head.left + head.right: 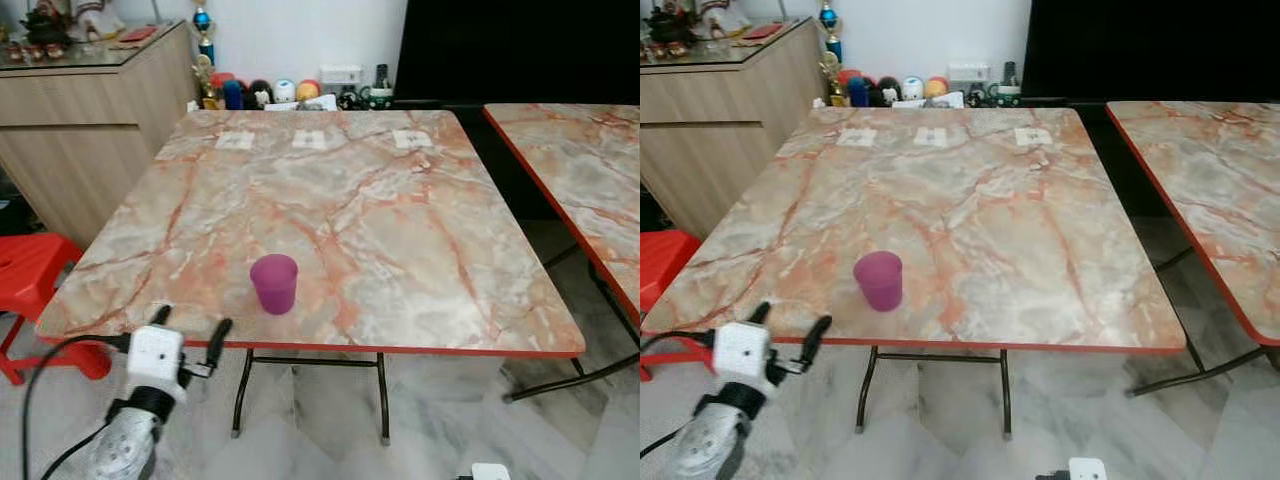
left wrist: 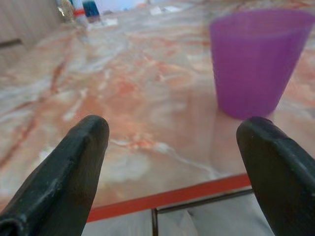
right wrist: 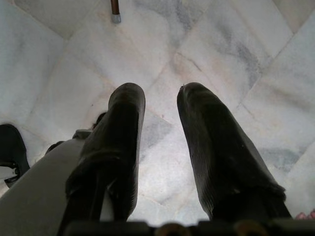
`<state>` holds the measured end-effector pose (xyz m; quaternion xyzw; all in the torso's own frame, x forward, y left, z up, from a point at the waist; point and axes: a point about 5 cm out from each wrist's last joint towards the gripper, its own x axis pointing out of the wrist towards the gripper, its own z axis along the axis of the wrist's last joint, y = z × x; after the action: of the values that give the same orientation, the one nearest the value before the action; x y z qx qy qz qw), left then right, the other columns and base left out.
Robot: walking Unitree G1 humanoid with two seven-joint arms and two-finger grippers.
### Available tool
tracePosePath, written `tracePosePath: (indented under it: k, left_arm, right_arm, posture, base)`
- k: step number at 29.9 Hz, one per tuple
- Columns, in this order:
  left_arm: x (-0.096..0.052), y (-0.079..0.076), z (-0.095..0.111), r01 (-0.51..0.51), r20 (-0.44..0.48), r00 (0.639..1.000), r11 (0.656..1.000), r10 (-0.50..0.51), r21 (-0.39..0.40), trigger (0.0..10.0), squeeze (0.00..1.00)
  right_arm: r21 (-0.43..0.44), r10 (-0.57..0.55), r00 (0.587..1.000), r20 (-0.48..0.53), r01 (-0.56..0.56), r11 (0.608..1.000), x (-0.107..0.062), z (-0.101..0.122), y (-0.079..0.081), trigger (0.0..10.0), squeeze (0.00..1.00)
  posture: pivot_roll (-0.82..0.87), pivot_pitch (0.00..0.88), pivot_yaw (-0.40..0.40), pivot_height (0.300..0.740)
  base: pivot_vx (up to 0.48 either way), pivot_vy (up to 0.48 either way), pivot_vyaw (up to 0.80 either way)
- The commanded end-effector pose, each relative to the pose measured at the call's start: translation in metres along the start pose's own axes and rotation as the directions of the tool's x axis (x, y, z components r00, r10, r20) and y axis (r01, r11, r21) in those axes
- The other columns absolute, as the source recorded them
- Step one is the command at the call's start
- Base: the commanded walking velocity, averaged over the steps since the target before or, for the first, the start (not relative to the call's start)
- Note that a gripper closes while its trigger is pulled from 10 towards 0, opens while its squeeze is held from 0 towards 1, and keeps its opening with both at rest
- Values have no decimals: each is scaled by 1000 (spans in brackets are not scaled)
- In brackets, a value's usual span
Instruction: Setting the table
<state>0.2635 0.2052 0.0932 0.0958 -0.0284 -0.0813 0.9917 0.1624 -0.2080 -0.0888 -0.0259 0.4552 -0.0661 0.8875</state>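
The left end effector [image 1: 192, 330] hovers at the near edge of the bench [image 1: 400, 240], at its left corner, with its two black fingers [image 2: 74, 162] spread wide apart and nothing between them. Its white wrist block and silver arm rise from the lower left, with a black cable looping off to the side. In the left wrist view the fingers frame the red trim of the bench edge and point toward the purple cup [image 1: 274, 283], which stands just ahead and toward one finger, clear of both.

The right end effector [image 3: 160, 105] hangs low, pointed down at the pale marble-tiled floor [image 3: 236, 64]; its fingers stand slightly parted and grip nothing. A bench leg's foot [image 3: 115, 18] rests on the tiles ahead of it.

The cup stands upright on the marble-patterned top, near the front edge and left of centre, mouth up. The rest of the near half of the top is bare stone pattern in pink and grey.

At the far edge lie three small white cards [image 1: 311, 140] in a row. A second bench [image 1: 590, 180] of the same pattern stands to the right, apart from the first. A red stool [image 1: 30, 275] sits at the left beside a wooden cabinet [image 1: 90, 110]. Small colourful figures [image 1: 260, 93] line a ledge by the white wall, next to a dark screen [image 1: 520, 50].
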Motion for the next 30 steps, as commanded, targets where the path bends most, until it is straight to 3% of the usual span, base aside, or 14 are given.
tracePosePath:
  k: [1,6,10,30]
  left_arm:
    - [13,-2,-2,18,-33,999,1000,-19,-15,10000,0]
    - [32,-7,-2,18,-36,999,996,-21,-85,10000,0]
    - [40,-14,-1,42,-32,998,995,-45,-92,10000,0]
    - [65,-35,-2,97,-37,994,986,-103,-136,10000,0]
  right_arm:
    - [-1,2,1000,-4,-2,1000,0,-1,2,10000,0]
    - [1,1,1000,-6,-1,1000,0,-2,2,10000,0]
    - [7,-4,1000,-5,4,1000,-1,-3,2,10000,0]
    - [13,-14,1000,-10,15,1000,-2,-7,2,10000,0]
  posture:
    - [60,58,-9,740]
    - [46,65,-5,740]
    - [36,70,-1,740]
    - [11,93,10,740]
  base:
    - [0,0,0]
    - [0,0,0]
    - [0,0,0]
    - [0,0,0]
